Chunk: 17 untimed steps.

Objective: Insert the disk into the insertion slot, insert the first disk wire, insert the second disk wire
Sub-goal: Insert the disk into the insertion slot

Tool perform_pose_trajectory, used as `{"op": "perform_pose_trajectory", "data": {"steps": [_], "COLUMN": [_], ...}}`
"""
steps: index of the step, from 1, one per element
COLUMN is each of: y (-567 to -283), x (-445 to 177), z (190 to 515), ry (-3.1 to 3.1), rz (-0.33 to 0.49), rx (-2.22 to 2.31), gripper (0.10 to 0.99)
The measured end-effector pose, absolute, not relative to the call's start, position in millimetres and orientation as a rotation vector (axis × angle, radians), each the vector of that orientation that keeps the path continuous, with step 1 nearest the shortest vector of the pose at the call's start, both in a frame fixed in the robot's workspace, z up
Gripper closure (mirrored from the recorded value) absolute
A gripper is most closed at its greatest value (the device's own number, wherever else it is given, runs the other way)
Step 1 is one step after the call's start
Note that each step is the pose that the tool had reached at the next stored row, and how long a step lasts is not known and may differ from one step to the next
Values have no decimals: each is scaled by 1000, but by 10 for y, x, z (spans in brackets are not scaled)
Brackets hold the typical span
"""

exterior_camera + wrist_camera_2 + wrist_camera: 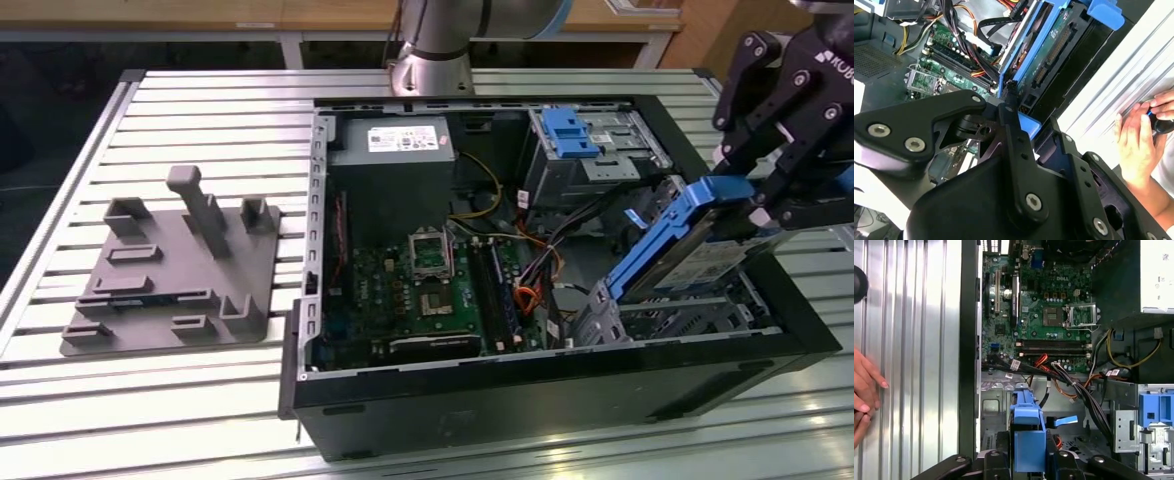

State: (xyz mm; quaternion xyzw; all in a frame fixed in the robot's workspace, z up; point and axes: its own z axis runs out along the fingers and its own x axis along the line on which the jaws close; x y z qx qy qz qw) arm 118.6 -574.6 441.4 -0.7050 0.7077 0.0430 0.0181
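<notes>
The disk [678, 255] stands tilted over the slot [603, 318], in the corner of the case [534, 405] at the exterior view's right. Its lower end reaches the slot's upper edge. The case wall is just beside it, and cables [1081, 390] are near on the other side, so there is little free room. The claw [771, 205] is narrow and clamped on the disk's upper end. It leans in from above the case rim. A hand [865, 387] rests on the table [919, 340].

Black linkage hand [1026, 120], silver screws [915, 144]; silver-grey tubular arm [430, 45].
</notes>
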Motion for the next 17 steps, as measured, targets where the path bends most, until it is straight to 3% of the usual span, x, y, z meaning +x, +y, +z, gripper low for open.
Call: {"op": "perform_pose_trajectory", "data": {"steps": [17], "y": [-5746], "x": [1273], "z": [4309], "ry": [2221], "rz": [164], "rx": [-2189], "gripper": [722]}}
